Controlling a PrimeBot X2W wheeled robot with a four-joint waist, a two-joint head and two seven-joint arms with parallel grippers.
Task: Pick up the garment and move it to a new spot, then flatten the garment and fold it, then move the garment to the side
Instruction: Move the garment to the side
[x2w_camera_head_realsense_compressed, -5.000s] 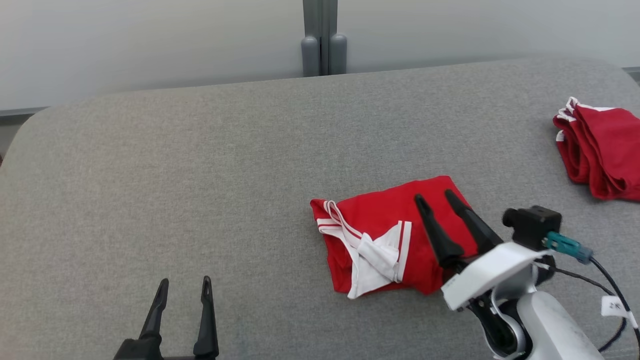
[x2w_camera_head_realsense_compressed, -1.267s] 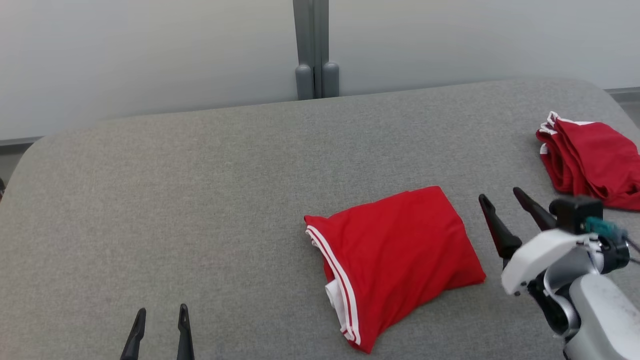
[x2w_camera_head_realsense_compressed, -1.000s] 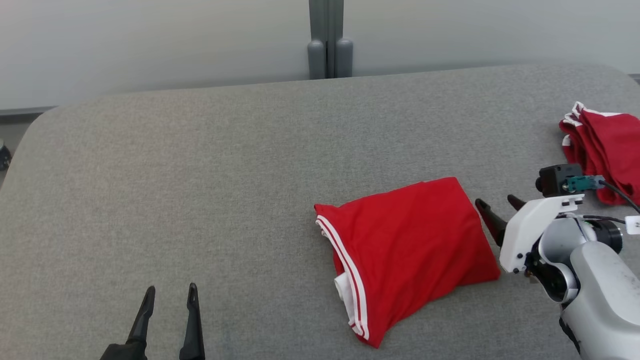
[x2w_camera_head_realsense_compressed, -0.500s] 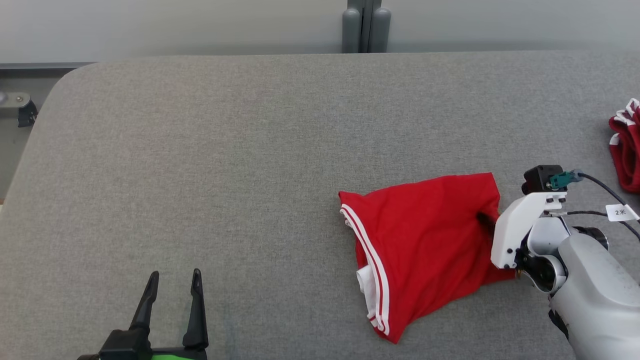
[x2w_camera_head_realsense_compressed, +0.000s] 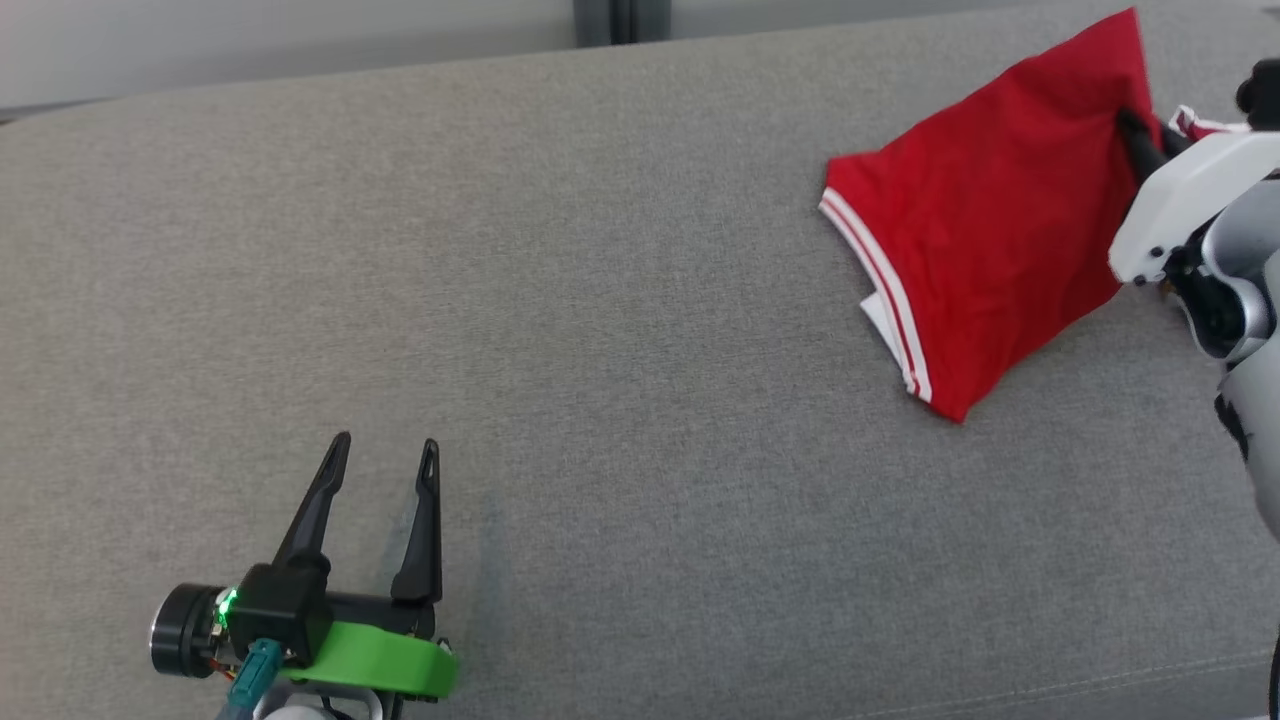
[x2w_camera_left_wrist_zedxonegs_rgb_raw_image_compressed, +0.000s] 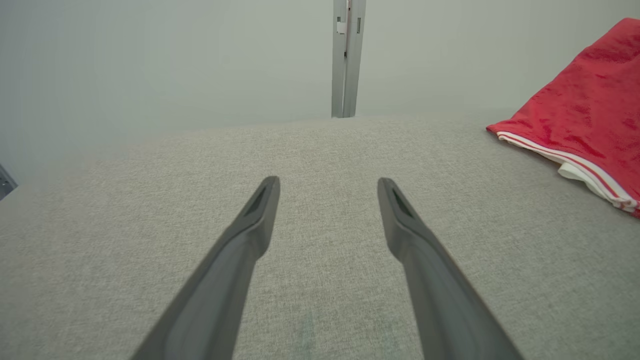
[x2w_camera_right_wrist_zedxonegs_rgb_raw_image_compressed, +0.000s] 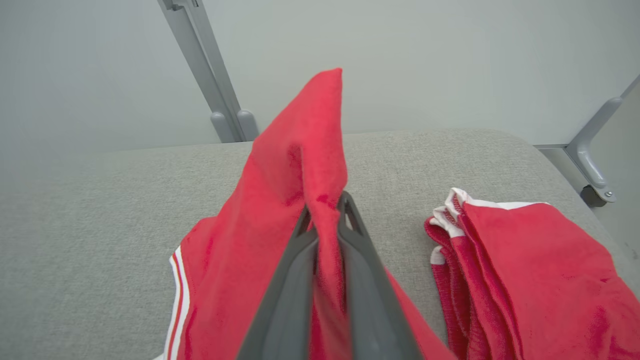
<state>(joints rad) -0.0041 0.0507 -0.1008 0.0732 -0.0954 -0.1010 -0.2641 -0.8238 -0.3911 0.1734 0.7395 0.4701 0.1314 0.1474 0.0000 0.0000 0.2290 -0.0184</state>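
The folded red garment (x2w_camera_head_realsense_compressed: 985, 210) with white stripes along one edge is lifted at its right side, in the upper right of the head view. My right gripper (x2w_camera_head_realsense_compressed: 1140, 130) is shut on that raised edge. The right wrist view looks along the two dark fingers (x2w_camera_right_wrist_zedxonegs_rgb_raw_image_compressed: 300, 250) pinching a fold of the garment (x2w_camera_right_wrist_zedxonegs_rgb_raw_image_compressed: 300, 150), which stands up above them. My left gripper (x2w_camera_head_realsense_compressed: 385, 455) stands open and holds nothing at the lower left, low over the grey surface. In the left wrist view, its gripper (x2w_camera_left_wrist_zedxonegs_rgb_raw_image_compressed: 327, 187) points at bare grey cloth, with the garment (x2w_camera_left_wrist_zedxonegs_rgb_raw_image_compressed: 585, 105) far to the right.
A stack of folded red garments (x2w_camera_right_wrist_zedxonegs_rgb_raw_image_compressed: 520, 270) lies just right of the held one, near the rounded right end of the grey padded table (x2w_camera_head_realsense_compressed: 600, 350). A grey post (x2w_camera_left_wrist_zedxonegs_rgb_raw_image_compressed: 347, 57) stands against the pale wall behind.
My right gripper went from open beside the garment to shut on its right edge and has raised it. The head camera has swung, shifting the whole picture.
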